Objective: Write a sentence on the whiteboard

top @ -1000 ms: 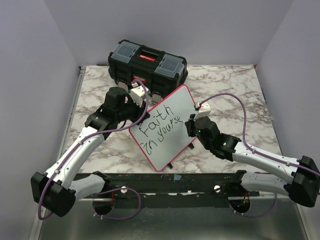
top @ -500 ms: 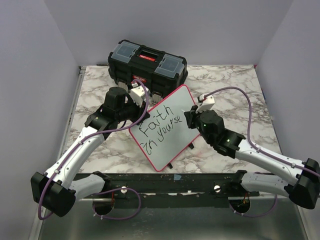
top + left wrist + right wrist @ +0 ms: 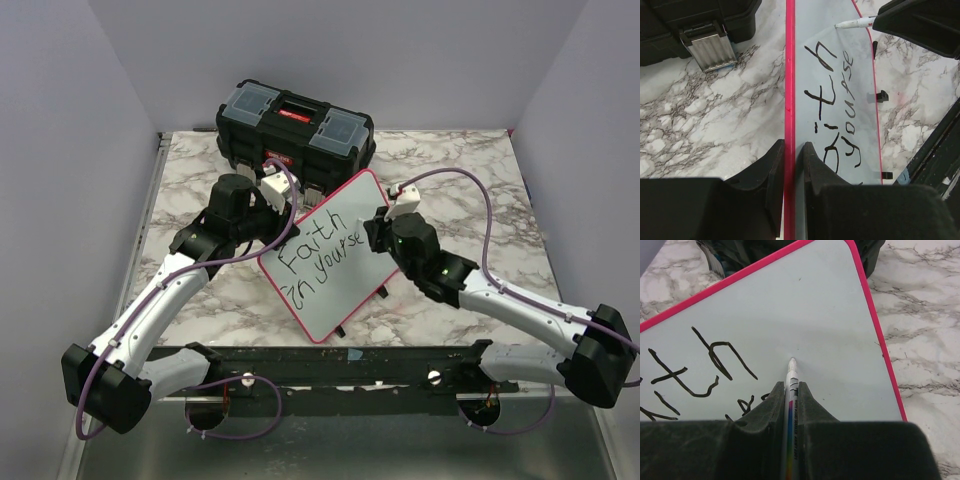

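You had the left gripper (image 3: 790,150) pressed onto the red rim of the whiteboard (image 3: 332,315). The right gripper (image 3: 791,387) pinched one marker (image 3: 792,371), its tip close to the board's bare part. The one board sat mid-table between both arms. It looked light, stiff and slick, so the rim was probably your safest hold. The sentence (image 3: 322,255) ran over two lines. Behind it stood one toolbox (image 3: 295,125).
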